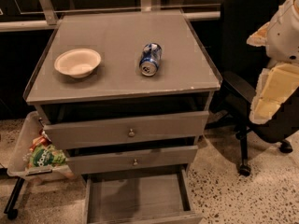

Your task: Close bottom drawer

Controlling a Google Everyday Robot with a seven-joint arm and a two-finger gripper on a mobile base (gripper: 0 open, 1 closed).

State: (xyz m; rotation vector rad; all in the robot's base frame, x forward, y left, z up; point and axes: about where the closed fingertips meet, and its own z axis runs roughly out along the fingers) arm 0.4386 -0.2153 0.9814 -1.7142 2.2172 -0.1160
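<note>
The bottom drawer (135,197) of the grey cabinet (121,85) is pulled far out toward me, and its bare inside shows. Only the top edge of its front panel (149,218) is in the frame; the knob is cut off below. Part of my white and yellow arm (278,73) hangs at the right edge, well right of the drawer and above it. My gripper is in view.
The top drawer (128,129) and middle drawer (133,160) stand slightly out. A white bowl (77,62) and a can lying on its side (150,59) sit on the cabinet top. A black office chair (245,78) stands at the right. A bin with snack bags (39,155) stands at the left.
</note>
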